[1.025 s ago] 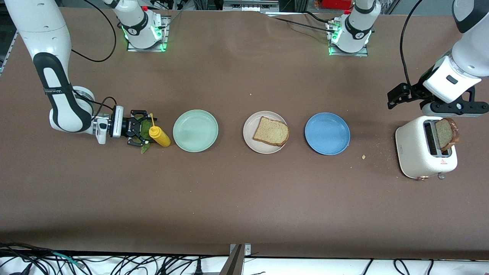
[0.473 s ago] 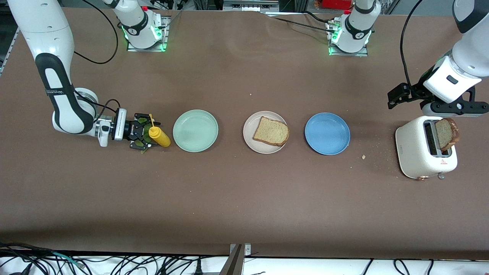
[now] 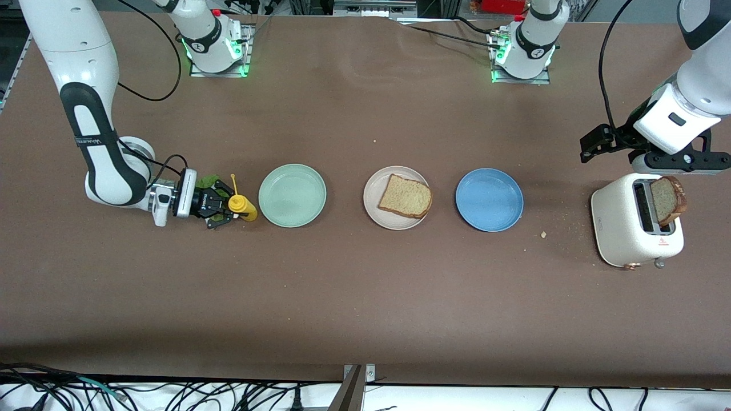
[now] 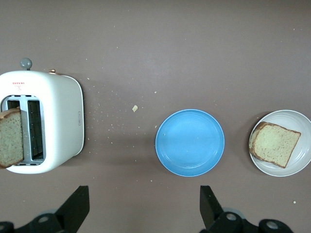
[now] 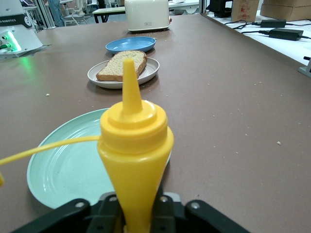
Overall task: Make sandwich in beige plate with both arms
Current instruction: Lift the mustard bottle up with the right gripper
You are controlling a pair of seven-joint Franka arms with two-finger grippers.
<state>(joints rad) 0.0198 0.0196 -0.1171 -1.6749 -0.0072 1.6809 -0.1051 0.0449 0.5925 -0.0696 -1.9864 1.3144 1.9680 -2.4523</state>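
At the yellow squeeze bottle (image 3: 242, 206) at the front view's left middle, the right gripper (image 3: 224, 212) had its fingers closing on it beside the mint-green plate (image 3: 292, 196), with a bread slice (image 3: 405, 197) on the beige plate (image 3: 372, 197) at center. Low in the left wrist view, the left gripper (image 4: 143, 213) hung with fingers spread wide over the desk (image 4: 194, 48) near the toaster (image 4: 41, 121). Centered in the right wrist view, the bottle rose from between the right gripper's fingers (image 5: 58, 216).

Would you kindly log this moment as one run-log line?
right end effector: closing on yellow sauce bottle, beside mint-green plate | left end effector: open, over toaster | beige plate: one bread slice
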